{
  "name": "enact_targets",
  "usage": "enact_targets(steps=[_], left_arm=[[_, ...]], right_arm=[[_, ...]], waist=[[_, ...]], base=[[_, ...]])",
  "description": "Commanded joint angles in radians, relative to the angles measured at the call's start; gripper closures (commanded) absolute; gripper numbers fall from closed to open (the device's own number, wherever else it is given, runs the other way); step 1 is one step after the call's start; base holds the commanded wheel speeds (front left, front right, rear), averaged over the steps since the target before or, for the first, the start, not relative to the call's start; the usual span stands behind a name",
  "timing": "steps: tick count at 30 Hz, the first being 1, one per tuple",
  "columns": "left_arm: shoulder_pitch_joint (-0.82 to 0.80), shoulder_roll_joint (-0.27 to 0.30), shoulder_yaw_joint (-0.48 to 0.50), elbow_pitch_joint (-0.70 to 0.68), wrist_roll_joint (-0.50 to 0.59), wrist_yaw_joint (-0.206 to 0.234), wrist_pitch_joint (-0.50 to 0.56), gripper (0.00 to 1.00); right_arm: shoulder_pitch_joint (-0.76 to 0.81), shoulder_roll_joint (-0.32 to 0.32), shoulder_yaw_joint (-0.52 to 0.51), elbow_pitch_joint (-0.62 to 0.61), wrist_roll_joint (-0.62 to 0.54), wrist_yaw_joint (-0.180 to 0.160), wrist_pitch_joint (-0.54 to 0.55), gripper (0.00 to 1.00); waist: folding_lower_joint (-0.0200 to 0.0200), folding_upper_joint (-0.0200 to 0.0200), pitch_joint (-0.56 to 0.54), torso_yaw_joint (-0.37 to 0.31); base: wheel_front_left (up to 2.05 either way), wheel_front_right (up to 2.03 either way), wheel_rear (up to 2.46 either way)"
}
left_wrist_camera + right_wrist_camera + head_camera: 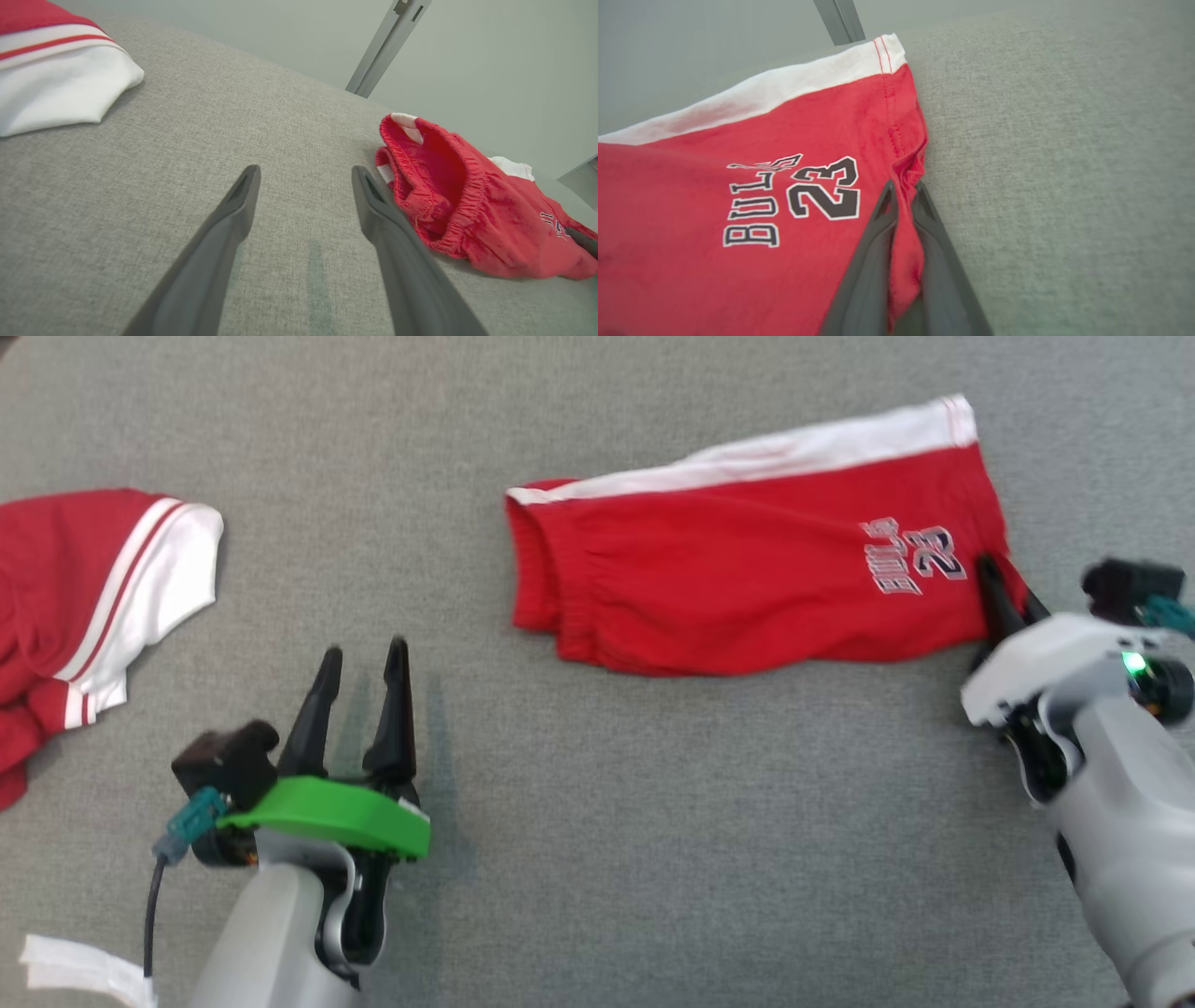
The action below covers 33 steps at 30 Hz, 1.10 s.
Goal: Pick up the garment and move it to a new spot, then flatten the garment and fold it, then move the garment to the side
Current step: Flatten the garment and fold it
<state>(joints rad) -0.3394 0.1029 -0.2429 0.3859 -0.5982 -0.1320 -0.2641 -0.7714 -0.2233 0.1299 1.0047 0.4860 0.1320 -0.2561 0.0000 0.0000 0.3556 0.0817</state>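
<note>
Head view, garment: The garment point(747, 588) lies on the grey bench point(653, 849), up and to the right. It is red with a white band and the number 23. It looks doubled over, not spread flat.
Head view, right pincer: The right pincer point(1004, 583) is at the garment's right edge, close to the number. An edge is thin and easy to pinch, so that is a good place to bite.
Head view, left pincer: The left pincer point(364, 649) sits low on the left with its fingers spread and nothing in them. It is well apart from the garment.
Head view, other cloth: Another red and white cloth point(84, 579) lies at the far left. Nothing touches it.
Left wrist view, left pincer: The left pincer point(306, 170) is released, with bare bench point(140, 186) between its fingers.
Left wrist view, garment: The garment point(467, 219) is off to the right, and its stretchy gathered end faces this way. That end is free, so I think this arm could help there.
Left wrist view, other cloth: The other cloth point(60, 79) lies in the top left corner.
Right wrist view, right pincer: The right pincer point(904, 186) is clenched on a fold of red cloth at the hem.
Right wrist view, garment: The garment point(738, 196) lies on the bench point(1064, 186). The cloth bunches up between the fingers, so the hold looks firm.
Step, my guess: Picking up the hem to fold the garment over.
</note>
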Motion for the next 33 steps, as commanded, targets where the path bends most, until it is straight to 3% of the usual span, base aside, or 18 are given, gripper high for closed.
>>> enact_targets(steps=[1,7,13,18,23,24,25,26,33], left_arm=[[0.029,-0.005,0.003,0.002,0.005,0.003,-0.001,0.0],[0.103,-0.016,-0.005,0.001,0.023,0.003,-0.001,0.0],[0.133,-0.03,-0.02,0.006,0.025,0.003,-0.001,0.0],[0.137,-0.037,-0.032,0.02,0.017,0.003,-0.001,0.0],[0.113,-0.039,-0.039,0.027,0.014,0.003,-0.001,0.0],[0.109,-0.04,-0.041,0.029,0.017,0.003,-0.001,0.0],[0.107,-0.04,-0.04,0.03,0.019,0.003,-0.001,0.0],[0.104,-0.04,-0.04,0.03,0.02,0.003,-0.001,0.0],[0.124,-0.034,-0.015,0.035,0.041,0.003,-0.001,0.0]], right_arm=[[0.058,-0.028,-0.017,-0.008,0.02,-0.002,-0.006,1.0],[0.216,-0.078,-0.072,-0.116,0.06,-0.002,-0.009,1.0],[0.252,-0.042,-0.069,-0.271,0.037,-0.002,-0.01,1.0],[0.183,0.053,0.072,-0.386,0.036,-0.002,0.029,1.0],[0.135,0.136,0.252,-0.374,0.015,-0.002,0.079,1.0],[0.133,0.148,0.292,-0.353,0.011,-0.002,0.089,0.75],[0.131,0.154,0.324,-0.34,0.006,-0.002,0.09,0.26],[0.131,0.161,0.369,-0.326,0.001,-0.002,0.083,0.0],[0.181,0.169,0.621,-0.371,0.128,-0.002,0.02,0.0]], waist=[[0.0,0.0,-0.077,-0.03],[0.0,0.0,-0.134,-0.034],[0.0,0.0,-0.153,-0.026],[0.0,0.0,-0.163,0.003],[0.0,0.0,-0.161,0.048],[0.0,0.0,-0.161,0.057],[0.0,0.0,-0.16,0.064],[0.0,0.0,-0.16,0.071],[0.0,0.0,-0.174,0.064]], base=[[0.0,0.0,0.0],[0.0,0.0,0.0],[0.0,0.0,0.0],[0.0,0.0,0.0],[0.0,0.0,0.0],[0.0,0.0,0.0],[0.0,0.0,0.0],[0.0,0.0,0.0],[0.0,0.0,0.0]])
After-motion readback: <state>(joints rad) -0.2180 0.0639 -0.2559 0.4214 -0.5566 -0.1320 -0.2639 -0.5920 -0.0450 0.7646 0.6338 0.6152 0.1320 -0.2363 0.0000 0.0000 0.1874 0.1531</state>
